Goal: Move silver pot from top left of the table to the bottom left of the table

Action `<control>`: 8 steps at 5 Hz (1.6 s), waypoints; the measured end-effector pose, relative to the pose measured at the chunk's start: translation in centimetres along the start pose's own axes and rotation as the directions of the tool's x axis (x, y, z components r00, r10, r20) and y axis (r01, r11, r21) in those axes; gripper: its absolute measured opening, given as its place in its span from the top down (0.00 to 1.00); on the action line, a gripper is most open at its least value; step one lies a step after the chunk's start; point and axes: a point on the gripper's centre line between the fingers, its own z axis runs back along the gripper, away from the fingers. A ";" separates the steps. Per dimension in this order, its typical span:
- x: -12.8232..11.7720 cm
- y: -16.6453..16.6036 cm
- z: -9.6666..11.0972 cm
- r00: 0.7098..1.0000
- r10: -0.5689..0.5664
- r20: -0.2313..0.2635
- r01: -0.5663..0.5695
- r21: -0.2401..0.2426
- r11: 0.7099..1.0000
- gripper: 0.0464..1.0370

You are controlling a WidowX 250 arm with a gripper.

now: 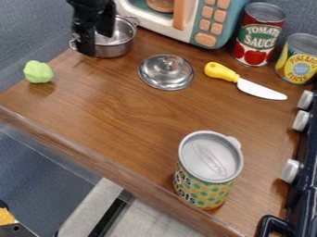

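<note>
Hand [97, 45] spread at silver pot [116, 45], top left of tabletop [123, 106]; probably placed for a side pinch. Lid [166, 72] lay apart, leaving pot uncovered.

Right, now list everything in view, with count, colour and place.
Pot: one, silver, table's top left
Lid: one, silver, right of the pot
Toy microwave: one, white and teal, top edge
Knife: one, yellow handle, white blade, upper right
Tall can: one, mostly red, top right
Short can: one, mostly yellow, right edge
Patterned can: one, green and yellow, table's front
Lump: one, light green, left
Stove: one, dark, right edge
Knobs: three, pale, on the stove
Table: one, brown, middle
Gripper: one, black, at the pot
</note>
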 end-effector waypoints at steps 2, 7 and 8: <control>-0.7 -1.8 -3.2 1.000 0.013 -0.016 -0.013 0.018 1.000 0.08; 0.8 -0.2 -1.6 0.999 0.040 -0.028 -0.038 0.077 0.996 0.97; 1.4 -0.2 1.6 1.000 0.002 0.002 -0.002 0.024 1.000 0.97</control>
